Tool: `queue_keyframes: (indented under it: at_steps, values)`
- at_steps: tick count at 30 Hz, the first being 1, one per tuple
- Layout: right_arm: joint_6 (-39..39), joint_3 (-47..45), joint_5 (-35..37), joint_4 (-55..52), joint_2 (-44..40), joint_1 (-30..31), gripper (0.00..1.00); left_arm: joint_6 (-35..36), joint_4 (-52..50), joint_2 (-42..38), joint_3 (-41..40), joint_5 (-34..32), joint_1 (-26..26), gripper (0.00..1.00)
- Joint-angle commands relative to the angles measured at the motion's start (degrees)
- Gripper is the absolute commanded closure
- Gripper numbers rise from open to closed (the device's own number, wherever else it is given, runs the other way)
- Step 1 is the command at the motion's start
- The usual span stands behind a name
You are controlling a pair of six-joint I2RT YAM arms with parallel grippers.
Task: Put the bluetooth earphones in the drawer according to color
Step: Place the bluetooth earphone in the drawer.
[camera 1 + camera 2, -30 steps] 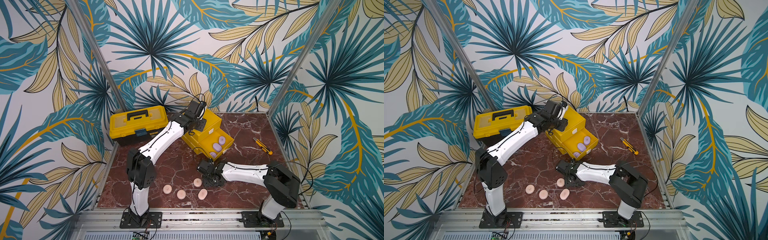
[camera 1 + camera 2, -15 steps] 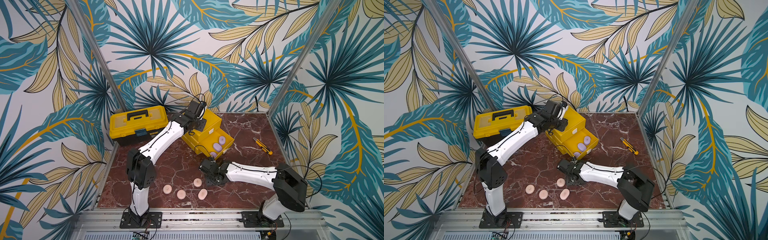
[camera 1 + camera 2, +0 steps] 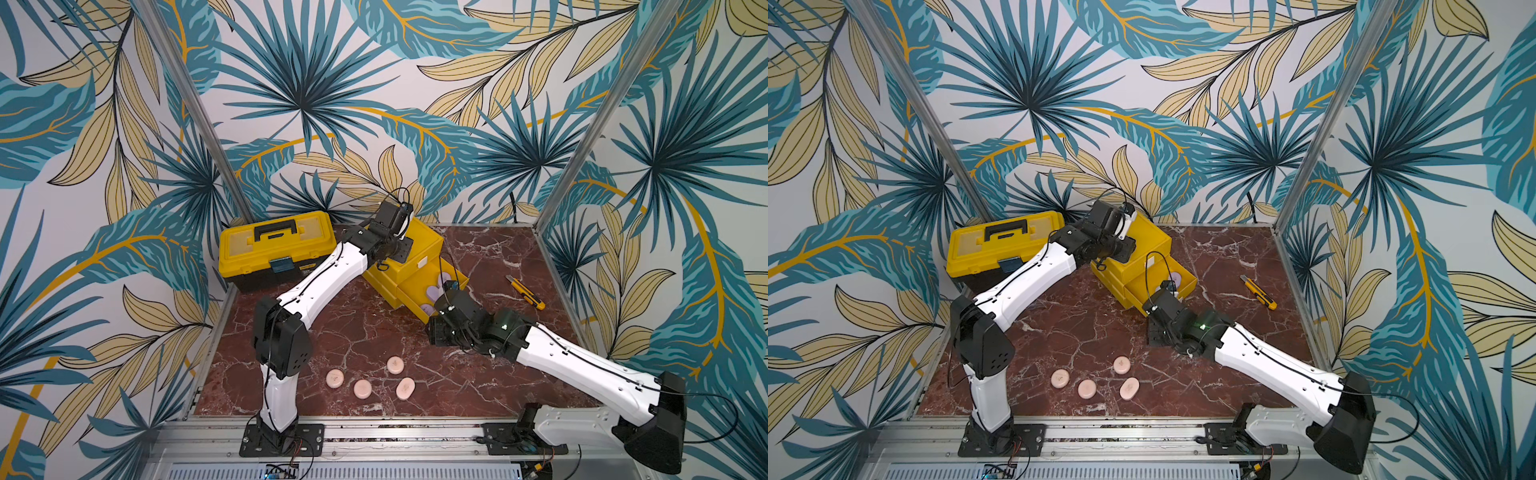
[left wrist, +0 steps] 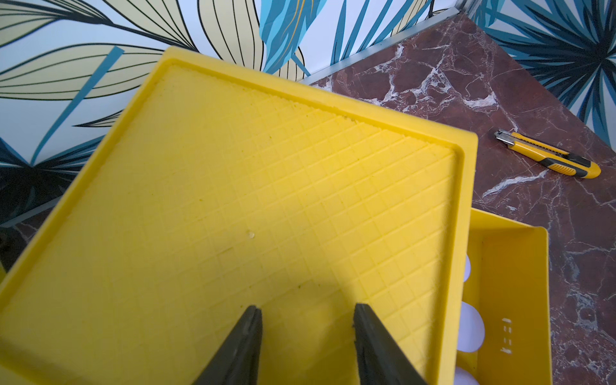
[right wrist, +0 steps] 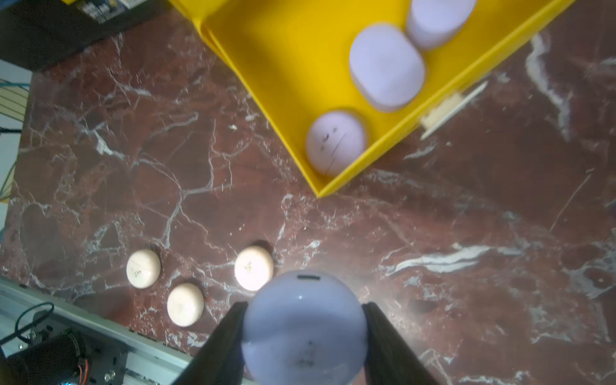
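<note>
Right tool [image 5: 305, 305]: in the right wrist view, clamped on a lilac earphone case [image 5: 303, 336] above the counter [image 5: 466, 233].
Open drawer [image 5: 283, 60]: three lilac cases [image 5: 386, 66] show inside; three pale cases [image 5: 253, 268] lie apart on the counter nearby.
Left tool [image 4: 306, 308]: in the left wrist view, jaws moderately apart with nothing between them, over the yellow chest [image 4: 266, 183].
Utility knife [image 4: 546, 153]: on the counter beyond the chest.
Pink cases [image 3: 362, 388]: four in both top views, loose near the front edge.
Toolbox [image 3: 276, 245]: just beside the chest at the back.
</note>
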Motion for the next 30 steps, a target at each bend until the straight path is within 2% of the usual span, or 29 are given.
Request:
queue_keyframes:
  at_steps: [1,6,14,22,30]
  values:
    - [-5.62,4.21,2.65,-1.58,2.73,-4.26,0.52,0.05,-2.61,-1.23,-0.59,1.03,-0.17,0.51]
    - [-9.65,9.38,2.50,0.79,8.14,-9.45,0.52,0.03,-3.35,-0.31,0.95,1.36,-0.14,0.51]
    - [-9.79,11.79,-1.40,6.73,16.24,-14.95,0.52,0.66,-4.32,0.52,2.63,1.31,-0.15,0.51]
    - [-8.87,14.86,-3.98,11.16,23.03,-16.69,0.53,0.85,-4.15,0.44,2.28,1.17,-0.09,0.51]
    - [-7.87,14.98,-5.32,13.86,25.86,-17.81,0.52,0.90,-4.06,0.48,2.20,1.43,-0.12,0.51]
